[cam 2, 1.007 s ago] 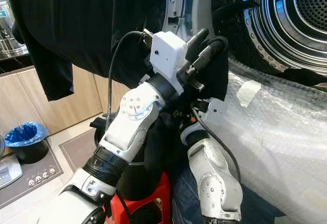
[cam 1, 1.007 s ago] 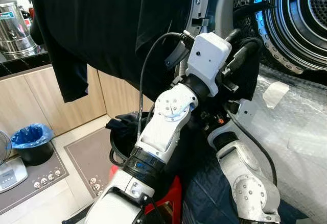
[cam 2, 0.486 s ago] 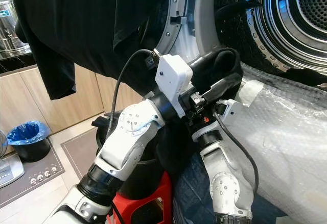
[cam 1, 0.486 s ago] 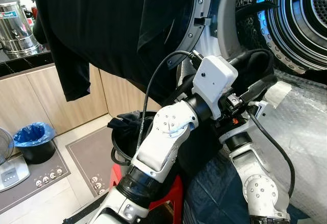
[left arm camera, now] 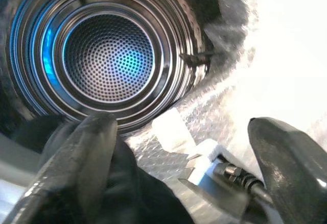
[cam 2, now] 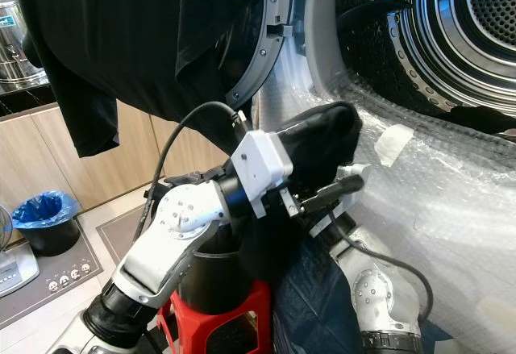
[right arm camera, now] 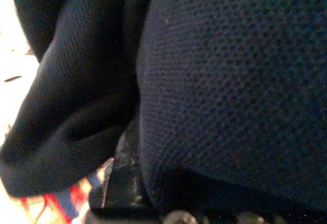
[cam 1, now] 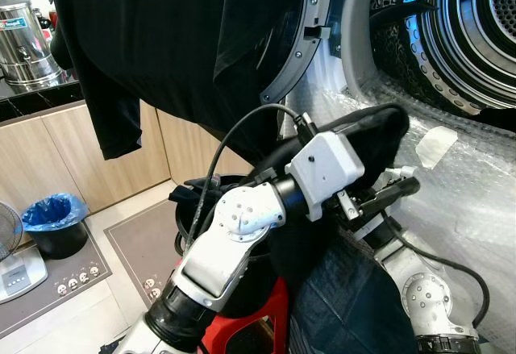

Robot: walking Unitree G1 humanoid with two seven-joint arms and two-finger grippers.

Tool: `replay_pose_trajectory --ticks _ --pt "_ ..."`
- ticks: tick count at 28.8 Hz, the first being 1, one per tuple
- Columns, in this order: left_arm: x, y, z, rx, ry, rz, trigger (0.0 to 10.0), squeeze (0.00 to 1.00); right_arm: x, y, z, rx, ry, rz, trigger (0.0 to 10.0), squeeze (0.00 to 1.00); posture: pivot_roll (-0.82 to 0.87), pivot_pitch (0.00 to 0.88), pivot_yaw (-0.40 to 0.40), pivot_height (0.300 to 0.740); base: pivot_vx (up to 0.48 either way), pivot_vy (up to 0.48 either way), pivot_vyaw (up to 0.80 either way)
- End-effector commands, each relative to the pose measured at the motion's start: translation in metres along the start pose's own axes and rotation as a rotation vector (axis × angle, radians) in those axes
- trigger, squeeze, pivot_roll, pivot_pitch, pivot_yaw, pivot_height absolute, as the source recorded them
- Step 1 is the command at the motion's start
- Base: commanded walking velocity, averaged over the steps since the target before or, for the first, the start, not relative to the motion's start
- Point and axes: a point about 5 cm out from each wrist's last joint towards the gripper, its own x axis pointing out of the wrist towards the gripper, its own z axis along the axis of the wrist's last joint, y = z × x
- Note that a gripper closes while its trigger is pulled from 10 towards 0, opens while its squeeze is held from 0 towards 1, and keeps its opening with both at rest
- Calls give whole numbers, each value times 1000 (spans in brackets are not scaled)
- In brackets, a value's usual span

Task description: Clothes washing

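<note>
Since a second ago my left gripper (cam 1: 385, 183) has dropped from 12 toward 3 o'clock, fingers parted, a black garment (cam 1: 372, 132) draped over the upper one. Dark and bunched, it runs lengthwise toward the drum (left arm camera: 110, 55) at 1 o'clock. Navy cloth (right arm camera: 225, 81) smothers my right gripper; I cannot tell its state.

Left end effector (cam 1: 385, 178), black garment (cam 1: 363, 140) draped over it.
</note>
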Motion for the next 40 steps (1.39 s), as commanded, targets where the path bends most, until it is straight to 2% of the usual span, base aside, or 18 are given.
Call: replay_pose_trajectory --ticks 1,2,5,7,8,9,10,13,14,15,16,17,21,23,26,34,38,40 --pt "-7 -6 -13 7 106 -18 10000 1000 5 4 18 -32 -57 77 0 0 65 0 -31 740 0 0 0" --pt "-7 -6 -13 7 106 -18 10000 1000 5 4 18 -32 -57 77 0 0 65 0 -31 740 0 0 0" --pt "-11 -12 -10 83 159 -18 10000 1000 6 -2 29 -59 -55 96 0 0 66 0 -31 740 0 0 0" --pt "-12 -17 -6 89 162 -27 10000 1000 6 -3 34 -66 -57 112 0 0 64 0 -29 740 0 0 0" --pt "-12 -20 -4 120 174 -31 10000 714 5 -4 38 -81 -52 121 0 0 65 0 -29 740 0 0 0" --pt "-13 -21 -3 129 176 -31 10000 714 5 -5 39 -85 -50 123 0 0 65 0 -29 740 0 0 0" --pt "-13 -23 -1 140 177 -28 10000 0 5 -6 42 -93 -50 131 0 0 66 0 -30 740 0 0 0" --pt "-18 -27 3 144 175 7 10000 0 5 -9 56 -129 -45 164 0 0 69 0 -32 740 0 0 0" --pt "-21 -28 4 136 181 26 10000 0 6 -10 62 -148 -41 182 3294 0 73 0 -34 740 0 0 0" --pt "-22 -28 4 139 178 30 10000 0 6 -10 65 -152 -42 186 4235 0 73 0 -34 740 0 0 0" --pt "-24 -28 5 151 171 37 10000 0 7 -10 68 -155 -48 190 8863 0 75 0 -34 740 0 0 0" --pt "-30 -27 5 162 165 72 10000 0 10 -13 77 -175 -57 191 10000 0 78 0 -37 740 0 0 0" --pt "-41 -29 0 146 187 101 10000 0 12 -15 87 -204 -66 193 10000 0 81 0 -41 740 0 0 0" --pt "-53 -32 -7 97 237 113 10000 0 13 -18 98 -229 -77 196 10000 0 90 0 -48 740 0 0 0" --pt "-63 -37 -12 70 285 105 10000 0 13 -17 110 -240 -86 218 10000 0 94 0 -53 740 0 0 0" --pt "-77 -45 -22 -9 352 84 10000 0 8 -15 136 -282 -93 279 10000 0 94 0 -60 740 0 0 0" --pt "-105 -63 -45 -156 481 54 10000 0 5 -7 169 -353 -84 346 10000 0 85 0 -68 740 0 0 0" --pt "-111 -67 -48 -186 502 55 10000 0 5 -6 175 -370 -73 359 10000 0 85 0 -70 740 0 0 0"
